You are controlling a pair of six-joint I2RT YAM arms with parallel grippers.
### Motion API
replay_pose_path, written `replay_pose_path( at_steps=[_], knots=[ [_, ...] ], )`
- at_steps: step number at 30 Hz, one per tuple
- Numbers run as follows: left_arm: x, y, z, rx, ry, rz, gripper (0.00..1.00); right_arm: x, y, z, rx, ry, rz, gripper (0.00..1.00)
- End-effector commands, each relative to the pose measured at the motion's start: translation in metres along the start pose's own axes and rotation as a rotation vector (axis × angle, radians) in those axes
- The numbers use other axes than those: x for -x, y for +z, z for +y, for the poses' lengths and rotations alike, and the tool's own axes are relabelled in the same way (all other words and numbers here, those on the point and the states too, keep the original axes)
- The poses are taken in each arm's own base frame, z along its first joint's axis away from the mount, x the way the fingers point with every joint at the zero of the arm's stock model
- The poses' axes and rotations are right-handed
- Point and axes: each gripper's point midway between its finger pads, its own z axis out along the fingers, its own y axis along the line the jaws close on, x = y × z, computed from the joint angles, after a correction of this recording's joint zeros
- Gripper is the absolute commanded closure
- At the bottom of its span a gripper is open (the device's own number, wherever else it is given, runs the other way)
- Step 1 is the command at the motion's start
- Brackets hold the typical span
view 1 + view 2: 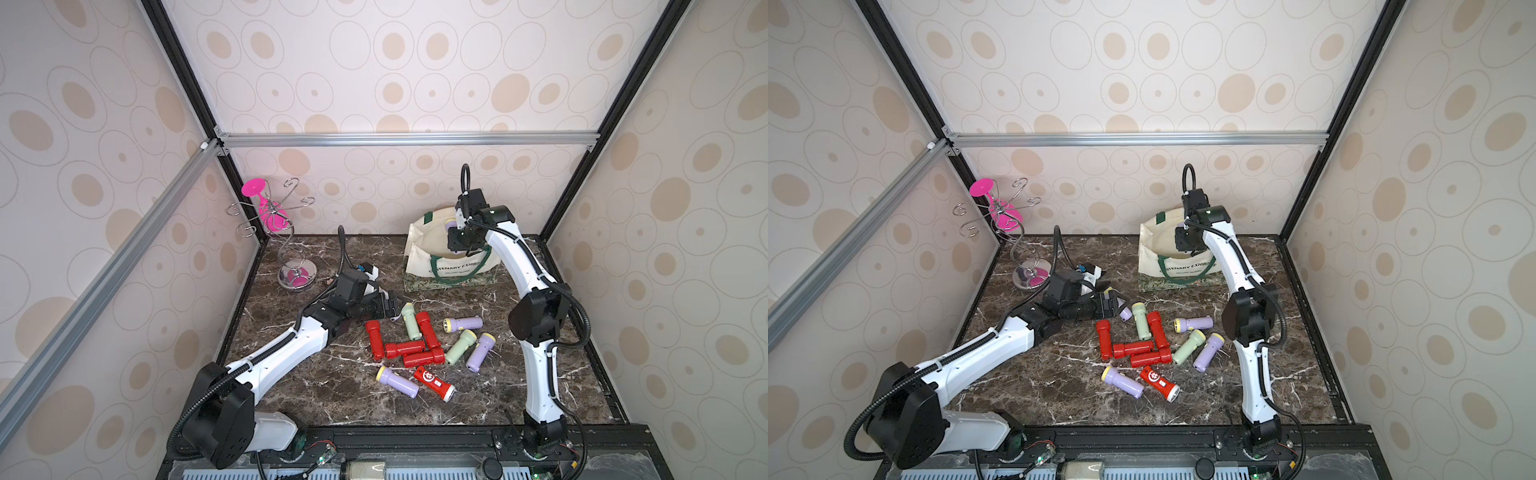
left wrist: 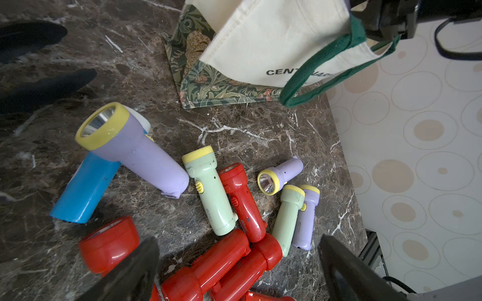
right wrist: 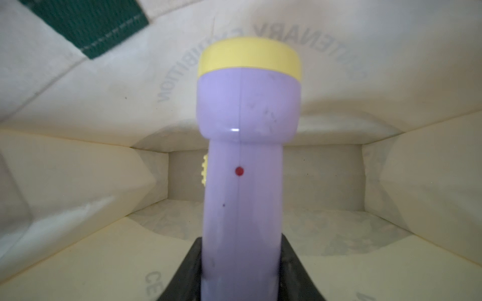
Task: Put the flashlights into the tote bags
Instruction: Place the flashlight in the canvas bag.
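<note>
The veined dark-marble worktop (image 1: 332, 399), boxed in by oval-patterned wallpaper panels (image 1: 374, 62), carries scattered flashlights (image 1: 405, 348) near the cream tote bag (image 1: 419, 257). Right jaws pinch a lilac flashlight (image 3: 242, 182) inside it; left jaws gape above the pile, seemingly touching nothing.

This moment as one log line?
right fingers: shut on lilac yellow-headed plastic flashlight over cream canvas tote bag | left fingers: open, empty

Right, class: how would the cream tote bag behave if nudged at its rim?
Probably floppy: the tote bag shows creased canvas walls and a drooping green handle. Its flat patterned base likely resists tipping. Seemingly empty, so probably light.
</note>
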Motion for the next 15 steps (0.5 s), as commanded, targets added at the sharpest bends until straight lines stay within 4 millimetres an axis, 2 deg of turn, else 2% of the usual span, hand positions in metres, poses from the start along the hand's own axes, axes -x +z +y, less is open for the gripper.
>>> replay_pose_path(
  at_steps=[1, 11, 15],
  knots=[
    [0.006, -0.01, 0.003, 0.029, 0.037, -0.018, 0.06, -0.005, 0.016, 0.001, -0.01, -0.016, 0.031, 1.0],
    [-0.004, -0.024, 0.023, 0.109, 0.032, -0.034, 0.07, -0.016, 0.036, -0.003, -0.03, -0.026, 0.085, 1.0],
    [-0.008, -0.027, 0.034, 0.16, 0.029, -0.026, 0.07, -0.017, 0.037, -0.003, -0.031, -0.027, 0.088, 1.0]
  ],
)
